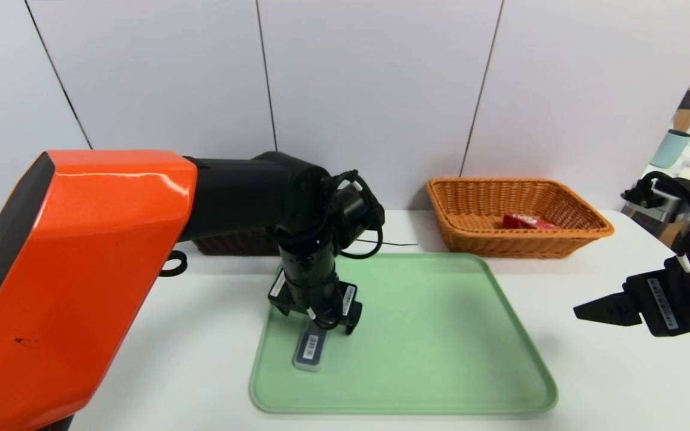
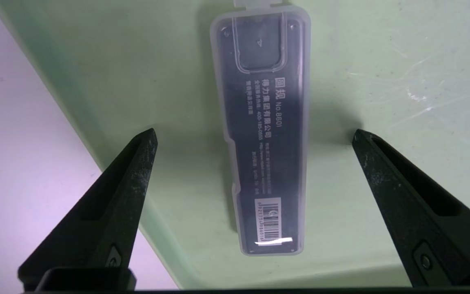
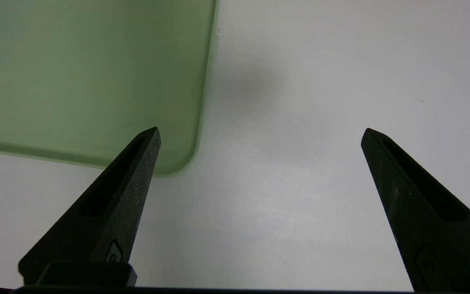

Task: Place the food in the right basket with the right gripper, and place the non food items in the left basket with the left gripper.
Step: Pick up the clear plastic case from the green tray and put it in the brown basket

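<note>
A long clear plastic case (image 1: 311, 350) with a dark insert and a barcode label lies flat on the green tray (image 1: 441, 335), near its left edge. My left gripper (image 1: 319, 316) hangs just above the case, open, one finger on each side of the case (image 2: 264, 134) without touching it. In the right orange wicker basket (image 1: 584, 230) rests a red food packet (image 1: 527, 222). The left, dark basket (image 1: 234, 244) is mostly hidden behind my left arm. My right gripper (image 1: 590, 311) hovers open over bare table right of the tray, with nothing between its fingers (image 3: 145, 163).
The white table (image 1: 608, 383) extends around the tray. A black cable (image 1: 390, 243) runs along the back by the wall. At the far right stands other furniture with a mint cup (image 1: 669, 148). The tray's corner (image 3: 178, 163) shows in the right wrist view.
</note>
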`<move>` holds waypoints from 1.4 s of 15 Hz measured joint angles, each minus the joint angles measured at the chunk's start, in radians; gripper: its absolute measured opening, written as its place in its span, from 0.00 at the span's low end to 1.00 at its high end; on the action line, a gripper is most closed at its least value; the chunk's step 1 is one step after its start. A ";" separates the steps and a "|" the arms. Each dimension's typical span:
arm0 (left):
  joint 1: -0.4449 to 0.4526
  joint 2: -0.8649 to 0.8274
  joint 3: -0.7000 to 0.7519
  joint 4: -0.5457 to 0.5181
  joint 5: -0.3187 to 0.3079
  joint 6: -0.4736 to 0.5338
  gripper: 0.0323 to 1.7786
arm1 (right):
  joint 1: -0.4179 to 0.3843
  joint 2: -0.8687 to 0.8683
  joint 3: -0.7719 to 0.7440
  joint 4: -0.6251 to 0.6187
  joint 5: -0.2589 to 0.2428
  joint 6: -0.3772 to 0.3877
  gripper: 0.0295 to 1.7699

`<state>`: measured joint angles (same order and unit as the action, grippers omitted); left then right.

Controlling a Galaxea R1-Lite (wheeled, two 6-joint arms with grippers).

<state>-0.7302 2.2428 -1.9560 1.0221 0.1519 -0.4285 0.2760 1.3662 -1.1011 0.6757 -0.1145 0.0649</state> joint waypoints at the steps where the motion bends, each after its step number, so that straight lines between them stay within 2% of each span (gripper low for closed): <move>1: 0.000 0.002 -0.001 0.004 0.008 -0.003 0.95 | 0.000 0.000 0.001 0.000 0.000 -0.001 0.96; 4: -0.003 0.009 -0.005 0.018 0.042 -0.052 0.95 | 0.000 0.000 0.004 0.000 0.000 0.000 0.96; 21: -0.009 -0.006 -0.006 0.048 0.037 -0.088 0.95 | 0.008 -0.009 0.015 0.003 0.001 -0.004 0.96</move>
<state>-0.7394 2.2370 -1.9617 1.0702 0.1894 -0.5166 0.2843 1.3570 -1.0857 0.6783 -0.1138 0.0606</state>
